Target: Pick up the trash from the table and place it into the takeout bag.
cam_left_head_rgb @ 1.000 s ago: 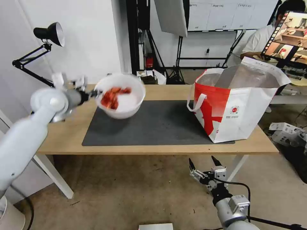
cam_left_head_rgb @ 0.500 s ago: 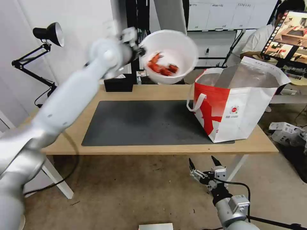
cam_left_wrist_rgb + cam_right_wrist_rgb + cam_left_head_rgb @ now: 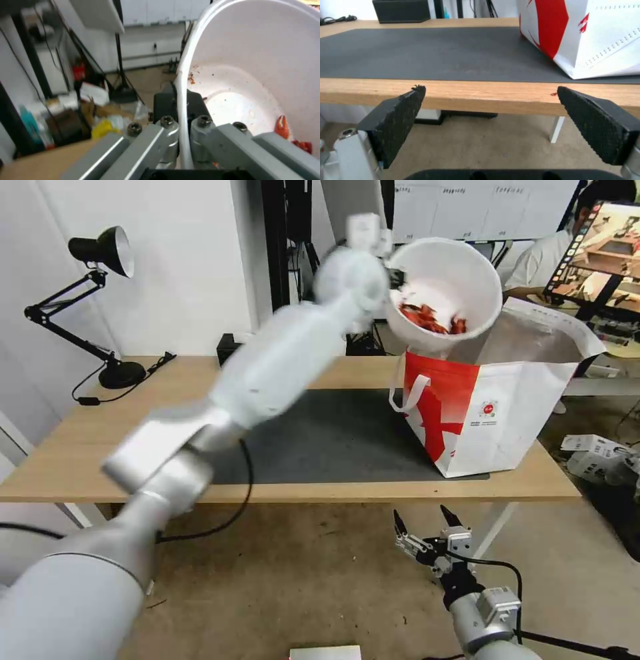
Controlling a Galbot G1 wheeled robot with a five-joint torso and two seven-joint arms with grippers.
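1. White bowl (image 3: 445, 290) with red scraps (image 3: 430, 319) hangs in the air over the open bag (image 3: 490, 393), at its near left corner, tilted so that its mouth faces us.
2. Our left gripper (image 3: 181, 125) pinches the bowl's rim: in the left wrist view one finger is outside the wall and one inside, closed on it.
3. Our right gripper (image 3: 427, 523) waits low in front of the table (image 3: 80, 447), below its edge, with its pads (image 3: 398, 120) spread wide apart and nothing between them.
4. The step in hand, as we judge it, is to put the bowl into the bag. To do it well, we should bring the bowl over the middle of the foil opening (not over the handle (image 3: 408, 392) side) before we lower it.
5. The scraps lie at the low side of the bowl; more tilt could spill them on the mat (image 3: 320, 437), so we would keep the bowl more level.
6. A grip on a thin rim is weak, so we think slow motion is better, and we open the fingers only when the bowl is well inside.
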